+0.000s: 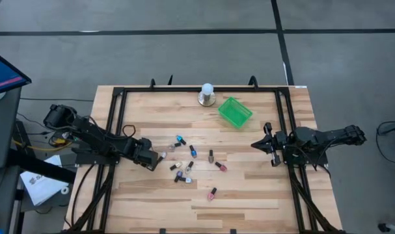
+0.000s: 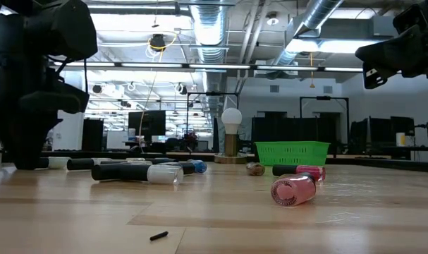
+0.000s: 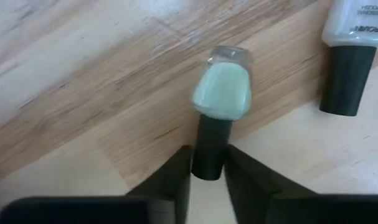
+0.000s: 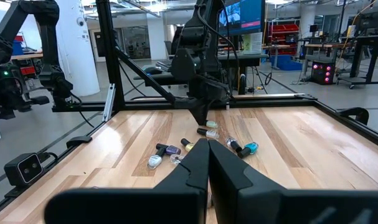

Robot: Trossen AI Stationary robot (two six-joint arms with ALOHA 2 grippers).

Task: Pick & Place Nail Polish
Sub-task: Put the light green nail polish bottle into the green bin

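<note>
Several tiny nail polish bottles (image 1: 192, 162) lie on their sides mid-table, among them a blue one (image 1: 179, 140) and a pink one (image 1: 212, 194), which also shows in the low view (image 2: 293, 190). My left gripper (image 1: 159, 156) is low at the left end of the cluster, shut on a pale green bottle (image 3: 221, 92) with a dark cap. My right gripper (image 1: 259, 144) is shut and empty, raised over the table's right part; it also shows in its wrist view (image 4: 207, 155). My left gripper pinches the pale green bottle's dark cap (image 3: 210, 146) between its two fingers, near the cap's free end. The fingers lie along the bottle, whose body points away from them. Whether the bottle is clear of the table I cannot tell.
A green basket (image 1: 235, 112) stands at the back, right of centre. A white-domed object on a metal base (image 1: 207, 94) stands at the far edge. A white bottle (image 3: 354, 25) lies close beside the held one. A black frame (image 1: 116, 130) borders the table.
</note>
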